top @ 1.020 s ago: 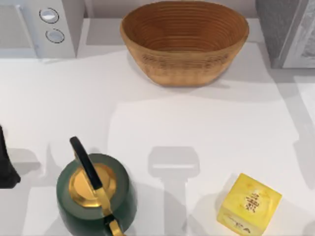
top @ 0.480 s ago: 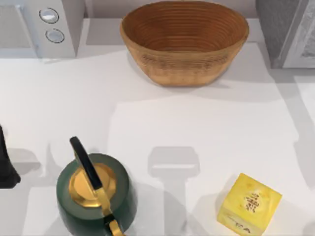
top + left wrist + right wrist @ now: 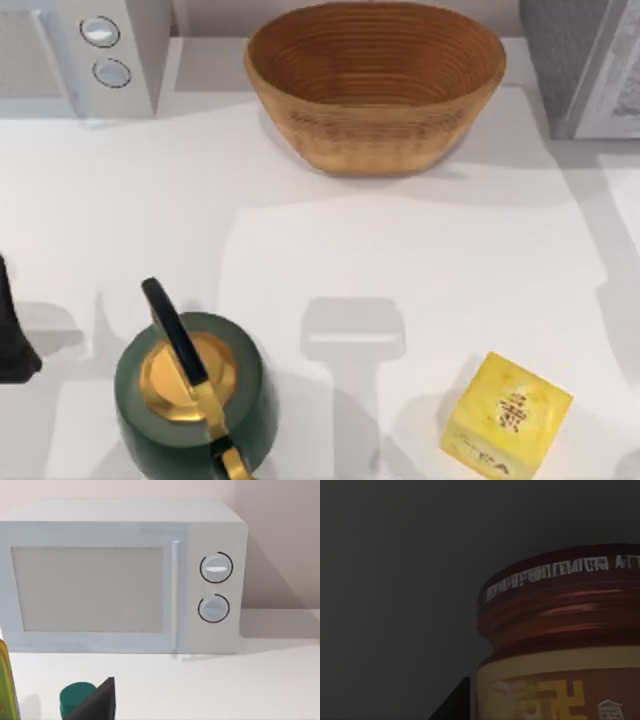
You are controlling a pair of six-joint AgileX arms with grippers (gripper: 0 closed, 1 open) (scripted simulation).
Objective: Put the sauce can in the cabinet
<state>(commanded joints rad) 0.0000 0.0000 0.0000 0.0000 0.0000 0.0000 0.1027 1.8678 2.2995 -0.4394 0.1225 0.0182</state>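
Observation:
The sauce can [image 3: 560, 645], with a dark maroon lid and a yellow-and-red label, looms very close in the right wrist view. A dim, plain grey surface lies behind it. My right gripper [image 3: 470, 700] is shut on the can, and one dark fingertip [image 3: 452, 705] rests against the side of its label. The cabinet [image 3: 585, 60], a grey box with a paler framed panel, stands at the table's far right corner. My left gripper [image 3: 95, 705] is parked at the table's left edge, facing the microwave.
A white microwave [image 3: 80, 55] stands at the far left and a wicker basket [image 3: 375, 85] at the far middle. Near the front are a green kettle [image 3: 195, 395] with a gold lid and a yellow cube box [image 3: 505, 415]. A teal cap [image 3: 75, 697] sits by the left gripper.

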